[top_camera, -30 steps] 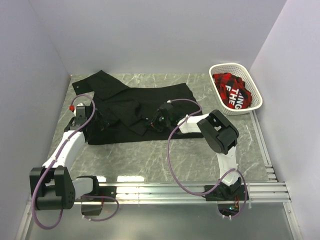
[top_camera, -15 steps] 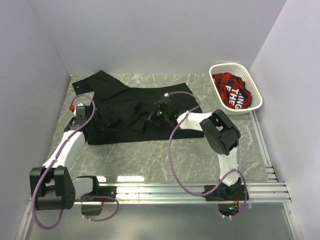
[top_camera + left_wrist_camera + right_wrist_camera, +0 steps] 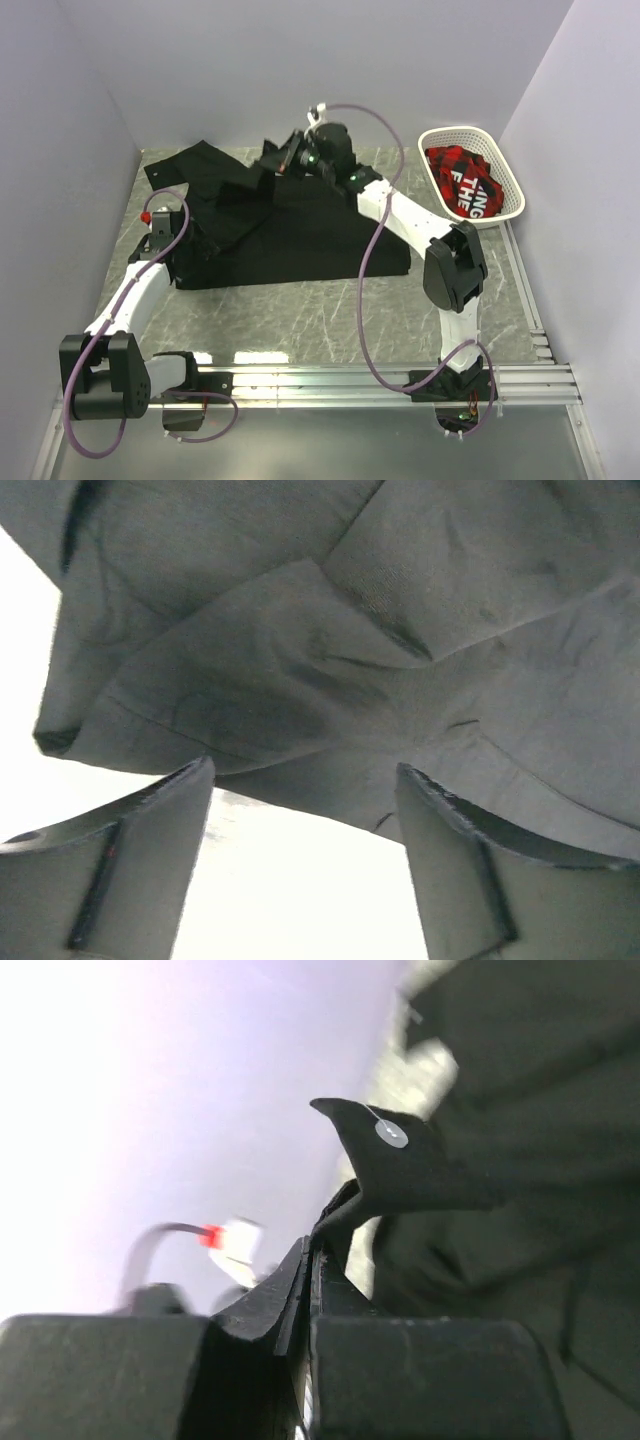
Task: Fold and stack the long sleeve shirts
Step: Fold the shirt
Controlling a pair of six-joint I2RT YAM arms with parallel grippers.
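**A:** Black cloth is clamped between the closed fingers of the right gripper [image 3: 309, 1248]. Is anything else seen there?

**B:** One white button [image 3: 391, 1134] is carried on the flap of the black shirt [image 3: 430, 1175] that stands up above the jaws.

**A:** Where is that grip found?

**B:** Left of the white basket [image 3: 470, 132], near the back wall. One part of the shirt is held up there, and the rest is spread on the marble table [image 3: 300, 320], further left of the basket.

**A:** And the left gripper [image 3: 305, 780]?

**B:** It is set far left of the basket, at the shirt's edge. Its fingers are spread and nothing is clamped. Folds of cloth are seen just past the tips.

**A:** What is in the way?

**B:** The shirt is crossed by the right arm [image 3: 400, 215] and its purple cable [image 3: 359, 300]. A red plaid garment [image 3: 462, 180] is piled in the basket.
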